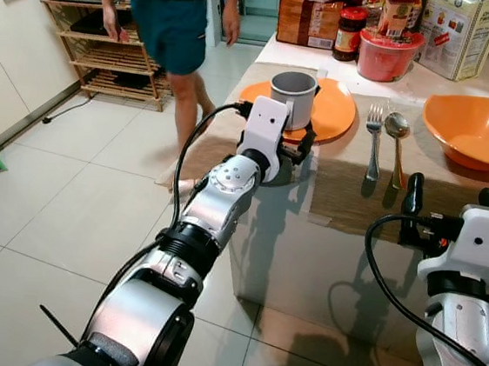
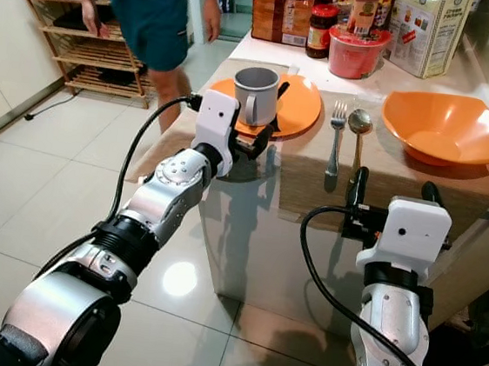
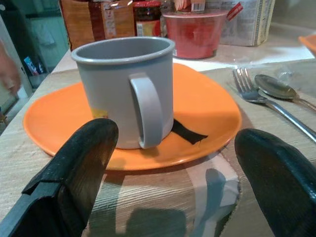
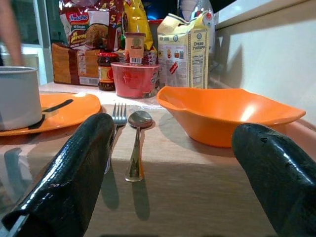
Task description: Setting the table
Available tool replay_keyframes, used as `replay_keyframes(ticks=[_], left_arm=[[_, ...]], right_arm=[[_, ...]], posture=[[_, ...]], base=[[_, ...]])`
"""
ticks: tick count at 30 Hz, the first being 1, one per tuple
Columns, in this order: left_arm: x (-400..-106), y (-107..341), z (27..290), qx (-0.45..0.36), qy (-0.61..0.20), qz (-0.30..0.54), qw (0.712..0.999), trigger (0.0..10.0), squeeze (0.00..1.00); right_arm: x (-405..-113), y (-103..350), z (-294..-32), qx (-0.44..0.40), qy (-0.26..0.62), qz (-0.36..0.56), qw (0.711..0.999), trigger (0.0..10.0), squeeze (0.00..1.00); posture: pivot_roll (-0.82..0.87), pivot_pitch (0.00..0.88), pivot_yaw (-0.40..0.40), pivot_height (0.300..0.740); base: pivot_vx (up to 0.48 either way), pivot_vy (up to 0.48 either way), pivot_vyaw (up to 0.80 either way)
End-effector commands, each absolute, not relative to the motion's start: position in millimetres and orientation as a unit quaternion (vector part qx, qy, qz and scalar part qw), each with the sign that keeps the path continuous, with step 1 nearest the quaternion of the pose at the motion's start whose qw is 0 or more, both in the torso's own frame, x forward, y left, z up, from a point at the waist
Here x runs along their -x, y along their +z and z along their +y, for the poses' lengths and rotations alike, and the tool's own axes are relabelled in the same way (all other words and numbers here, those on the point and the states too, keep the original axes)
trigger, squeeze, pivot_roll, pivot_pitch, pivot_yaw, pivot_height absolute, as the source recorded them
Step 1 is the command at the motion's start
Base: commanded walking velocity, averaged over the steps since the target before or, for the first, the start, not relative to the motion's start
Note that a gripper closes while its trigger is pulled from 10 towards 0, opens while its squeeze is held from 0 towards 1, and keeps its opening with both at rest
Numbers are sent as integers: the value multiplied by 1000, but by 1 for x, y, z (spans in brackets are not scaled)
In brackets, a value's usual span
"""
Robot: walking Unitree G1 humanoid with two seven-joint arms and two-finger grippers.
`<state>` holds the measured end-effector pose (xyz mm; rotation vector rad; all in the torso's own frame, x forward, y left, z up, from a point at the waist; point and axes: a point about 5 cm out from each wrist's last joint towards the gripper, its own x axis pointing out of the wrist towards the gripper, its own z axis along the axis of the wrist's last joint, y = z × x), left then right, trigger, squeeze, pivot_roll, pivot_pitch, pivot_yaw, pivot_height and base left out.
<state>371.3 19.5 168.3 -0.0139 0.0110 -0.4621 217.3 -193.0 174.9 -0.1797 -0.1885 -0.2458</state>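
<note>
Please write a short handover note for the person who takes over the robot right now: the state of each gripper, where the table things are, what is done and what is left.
Left gripper: open, empty, at the near edge of the orange plate, fingers either side of the grey mug's handle side, not touching it.
Right gripper: open, empty, at the table's front edge, facing the fork and spoon.
Placed: mug stands upright on the plate; fork and spoon lie side by side to its right; orange bowl further right.
A person stands to the left of the table.
Left: probably moving the mug off the plate; check the layout.
</note>
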Motion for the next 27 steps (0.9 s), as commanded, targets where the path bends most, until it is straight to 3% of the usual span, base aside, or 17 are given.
replay_keyframes(ticks=[1, 18, 27], left_arm=[[-367, 179, -8, 19, -252, 0, 968, 10000, 0], [-374, 185, -13, 35, -239, 2, 970, 10000, 0], [-373, 193, -27, 45, -247, -3, 968, 10000, 0]], right_arm=[[-215, 178, -191, 90, -124, -95, 984, 10000, 0], [-207, 173, -183, 71, -92, -78, 990, 10000, 0], [-203, 152, -179, 25, -14, -52, 998, 10000, 0]], posture=[[-186, 0, 134, 740], [-202, 0, 144, 740], [-211, 0, 152, 740]], base=[[0, 0, 0], [0, 0, 0], [0, 0, 0]])
